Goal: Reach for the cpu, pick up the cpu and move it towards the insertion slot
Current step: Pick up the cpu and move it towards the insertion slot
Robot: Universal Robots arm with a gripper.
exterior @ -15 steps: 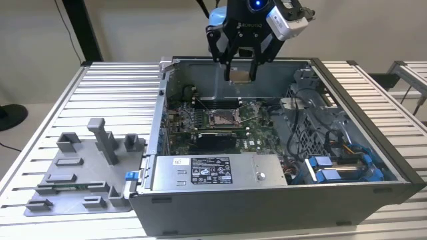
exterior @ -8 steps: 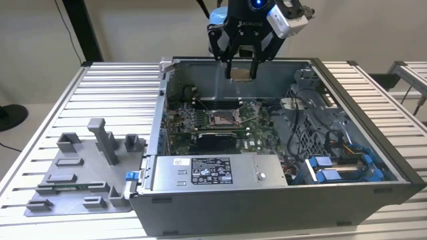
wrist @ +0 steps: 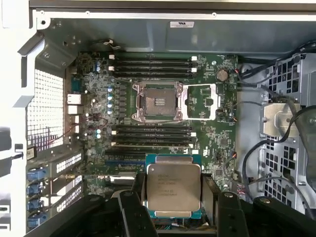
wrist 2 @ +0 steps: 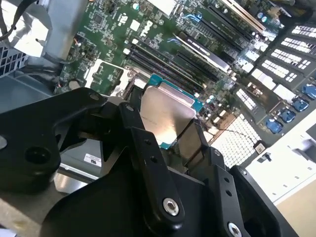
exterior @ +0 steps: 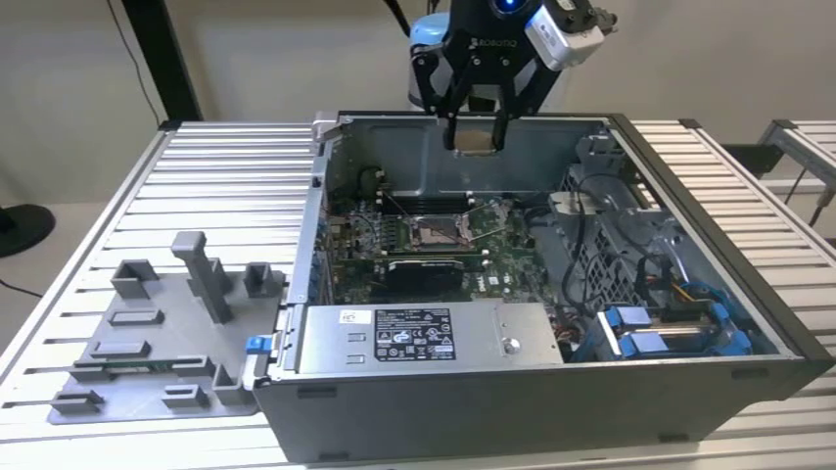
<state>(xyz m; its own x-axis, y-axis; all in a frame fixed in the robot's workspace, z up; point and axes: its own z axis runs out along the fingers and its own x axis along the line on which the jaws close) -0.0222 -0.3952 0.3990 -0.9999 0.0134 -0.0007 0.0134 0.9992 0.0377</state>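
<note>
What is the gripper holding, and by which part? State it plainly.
The gripper holds the cpu, clamped by two opposite side edges, silver face exposed, above the open computer case.

A robot arm with a light blue joint cap and a black wrist section that carries a glowing blue ring light. At about two o'clock from the wrist sits a pale grey camera box. The pincer [exterior: 475, 122] is matte black, built of angular linked bars. In the second wrist view, its fingers [wrist 2: 148, 163] show round silver screw heads.
</note>
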